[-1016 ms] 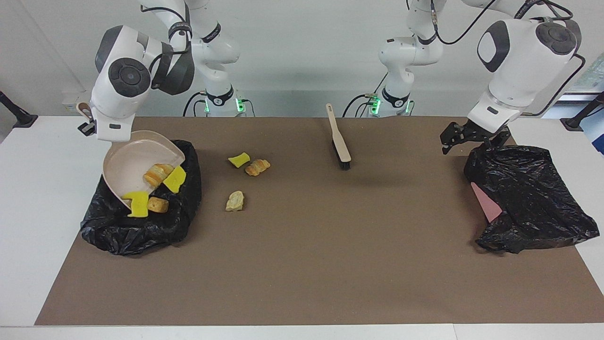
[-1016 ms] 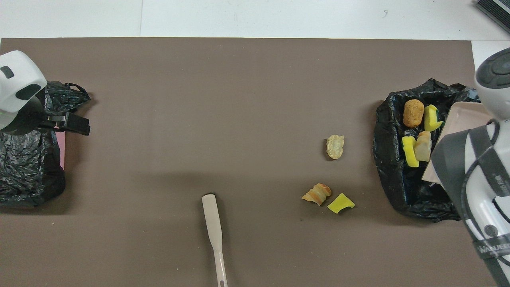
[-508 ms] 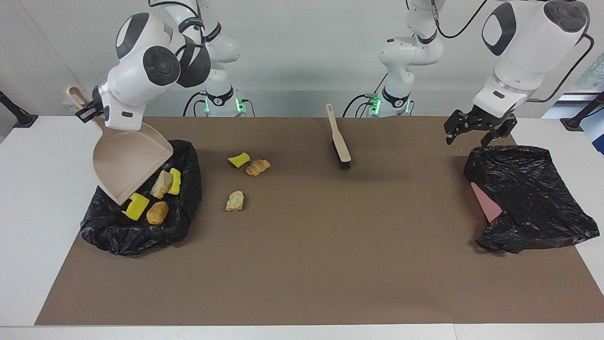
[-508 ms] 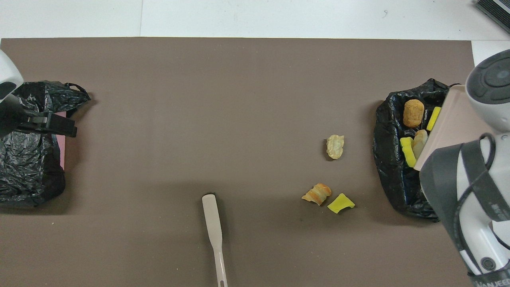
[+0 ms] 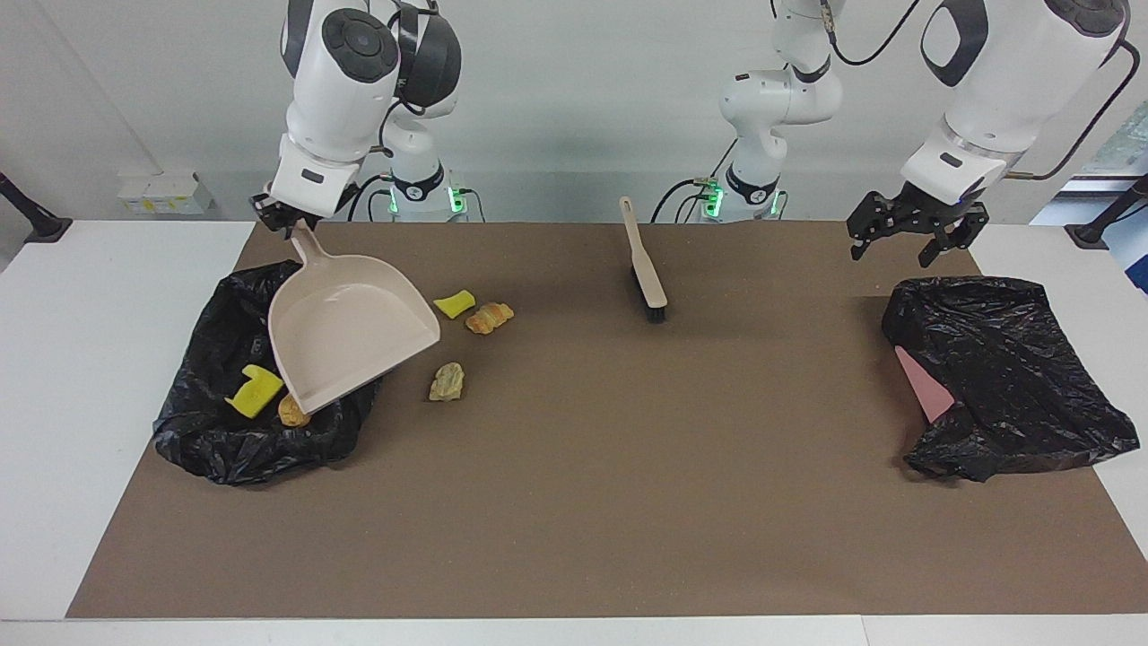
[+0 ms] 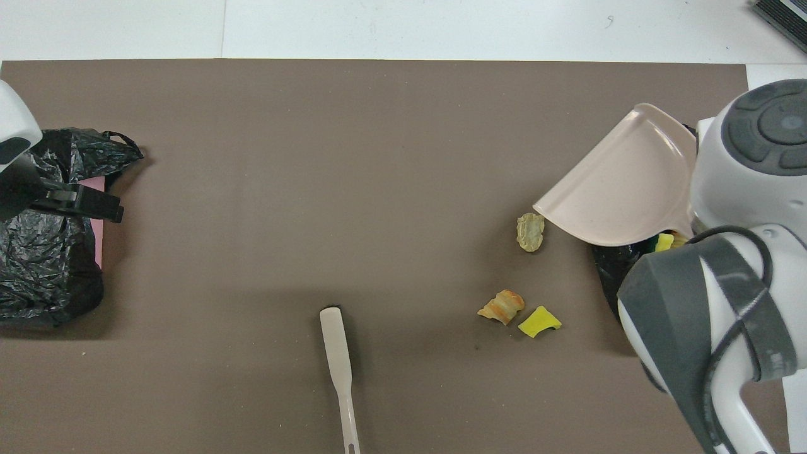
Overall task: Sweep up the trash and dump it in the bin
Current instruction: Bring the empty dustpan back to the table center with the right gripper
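1. Facing view count: three scraps on the mat – yellow sponge bit [image 5: 455, 303], bread piece [image 5: 490, 318], pale lump [image 5: 447, 382]; two visible in the bag [image 5: 233, 440] – sponge bit [image 5: 256, 392], bread piece [image 5: 292, 411].
2. One dustpan [image 5: 345, 327], one brush [image 5: 643, 261], two bags.
3. Right gripper [image 5: 289, 218] clamps the dustpan handle over the bag; pan mouth points to 4 o'clock.
4. Left gripper [image 5: 906, 235] spread wide, empty, over second bag [image 5: 1004, 359].
5. Brush long axis runs 12–6, bristles at 6.
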